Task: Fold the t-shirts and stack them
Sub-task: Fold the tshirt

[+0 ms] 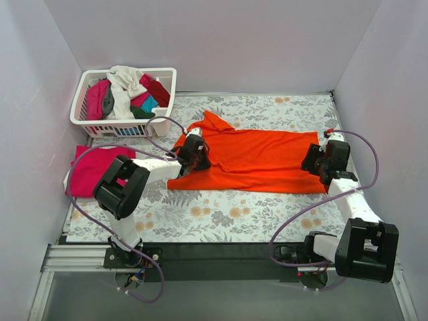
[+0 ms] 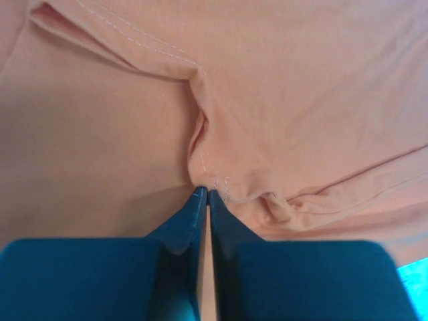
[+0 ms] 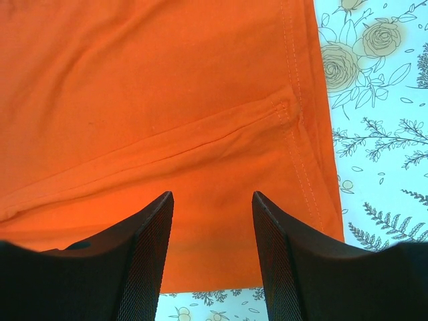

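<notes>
Left gripper (image 2: 202,194) pinches orange t-shirt (image 1: 261,157); right gripper (image 3: 212,195) gapes over its hem; basket (image 1: 101,127) beyond it holds heaped t-shirts (image 1: 122,90).

High rear overview, both wrist views close down onto orange t-shirt (image 1: 267,157)

Floral table (image 1: 234,214): orange t-shirt (image 1: 261,160) spread, pink t-shirt (image 1: 90,170) left, basket (image 1: 167,93) back-left.

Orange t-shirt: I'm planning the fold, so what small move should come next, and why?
Probably open the left gripper to release the cloth: the right gripper's jaws stand open over the orange t-shirt, while the left gripper pinches a pucker of cloth at the other end.
</notes>
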### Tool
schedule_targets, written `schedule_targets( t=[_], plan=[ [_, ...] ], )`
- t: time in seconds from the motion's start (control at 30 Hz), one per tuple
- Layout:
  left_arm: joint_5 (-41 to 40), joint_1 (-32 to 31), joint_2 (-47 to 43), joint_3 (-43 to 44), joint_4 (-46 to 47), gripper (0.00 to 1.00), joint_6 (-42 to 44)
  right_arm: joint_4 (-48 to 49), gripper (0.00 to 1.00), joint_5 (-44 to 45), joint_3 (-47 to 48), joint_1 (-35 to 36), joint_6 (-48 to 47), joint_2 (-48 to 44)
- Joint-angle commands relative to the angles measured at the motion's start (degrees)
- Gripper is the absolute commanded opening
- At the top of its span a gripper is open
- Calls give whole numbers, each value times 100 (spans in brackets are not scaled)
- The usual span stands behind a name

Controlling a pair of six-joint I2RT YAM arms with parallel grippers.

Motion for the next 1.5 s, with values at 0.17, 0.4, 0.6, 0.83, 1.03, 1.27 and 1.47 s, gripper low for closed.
schedule_targets(
  t=[0.17,0.4,0.6,0.83,1.03,1.27,1.47],
  plan=[
    [-126,-22,7,443,36,0,156,188,46,60,81,39,-9,-127],
    [75,-22,270,751,176,0,165,188,46,51,81,48,-17,-144],
    [296,-66,649,1137,220,0,139,188,46,42,81,74,-17,-135],
    [349,-118,869,1428,282,0,139,188,46,103,90,83,-26,-109],
    [-90,-153,553,1331,264,34,209,196,46,121,143,92,-26,-4],
    [-408,-153,8,963,246,63,236,240,46,367,204,136,-9,268],
    [-460,-153,-63,330,440,67,130,319,46,534,239,311,9,760]
  ],
)
